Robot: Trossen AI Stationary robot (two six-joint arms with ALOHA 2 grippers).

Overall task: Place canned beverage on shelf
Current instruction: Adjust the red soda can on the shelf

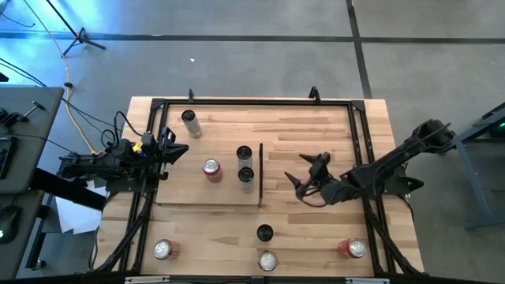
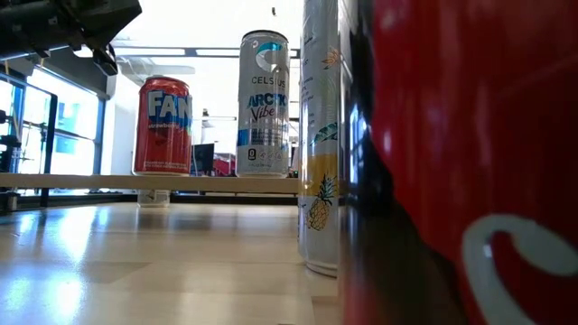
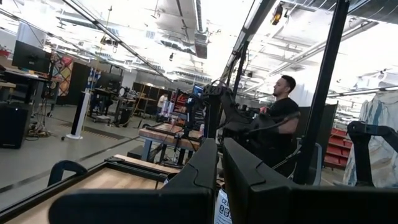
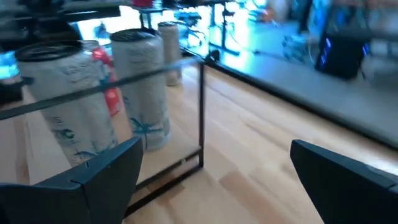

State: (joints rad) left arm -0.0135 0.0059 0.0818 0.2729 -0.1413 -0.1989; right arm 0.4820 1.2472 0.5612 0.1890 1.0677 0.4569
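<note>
Right gripper hovered at centre-right of the high view with its fingers spread wide and nothing between them, just right of the shelf's dark upright strip. Across the table, the left gripper sat at the centre-left of that view, pinched fully shut on nothing, its two fingers pressed side by side in its wrist view.

Largest on the table was the shelf, a pale panel left of centre. Three cans stood on it: two tall slim cans close against the strip, and a red can just left of them. In the low view the red can and a white slim can stood side by side.

Off the shelf, one slim can stood at the upper left, a dark-topped can below centre, and three more along the bottom edge, all red.
</note>
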